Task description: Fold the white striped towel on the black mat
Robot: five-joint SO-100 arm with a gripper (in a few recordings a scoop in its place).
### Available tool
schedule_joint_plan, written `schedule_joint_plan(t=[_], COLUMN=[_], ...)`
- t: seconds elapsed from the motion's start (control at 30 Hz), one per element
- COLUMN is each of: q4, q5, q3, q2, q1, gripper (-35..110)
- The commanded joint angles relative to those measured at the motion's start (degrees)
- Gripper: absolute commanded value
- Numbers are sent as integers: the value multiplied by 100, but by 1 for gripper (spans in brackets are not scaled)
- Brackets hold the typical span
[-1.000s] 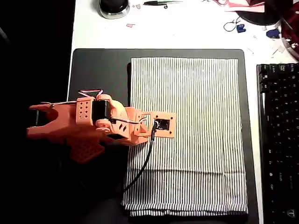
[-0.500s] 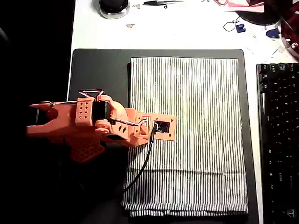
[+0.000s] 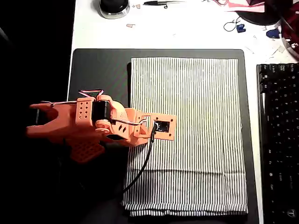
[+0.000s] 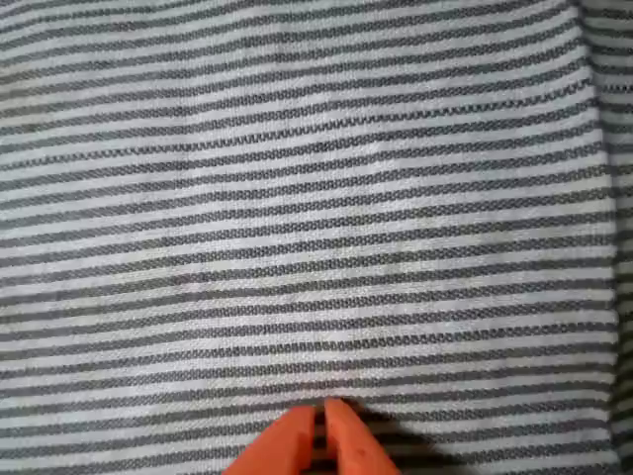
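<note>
Nothing has moved: gripper [image 4: 323, 435], fingertips together and gripping nothing, hovers at the left-centre of the white striped towel [image 3: 187, 135] lying flat on the black mat [image 3: 98, 70]; next: open, pinch an edge.

Overhead view: mat [image 3: 98, 70] lies on the counter [image 3: 187, 28], its far edge toward the top of the picture. Towel [image 3: 187, 135] lies flat on the mat, covering its right part; the mat's left strip stays bare. Keyboard [image 3: 279, 140] on the counter, just right of the mat. Beyond the mat's far edge: a round object [image 3: 113, 6] at far left, a pen [image 3: 161, 3] right of it. Arm [image 3: 88, 123] reaches in from the left, over the towel's left edge.

Wrist view: gripper [image 4: 321, 435] tips together, at the towel [image 4: 316, 198] surface.
</note>
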Motion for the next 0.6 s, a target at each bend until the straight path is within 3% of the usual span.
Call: schedule_joint_plan(t=[0.0, 0.57], q4=[0, -9], q5=[-105, -299], q3=[97, 88], q2=[44, 44], q1=[-70, -193], gripper=[0, 0])
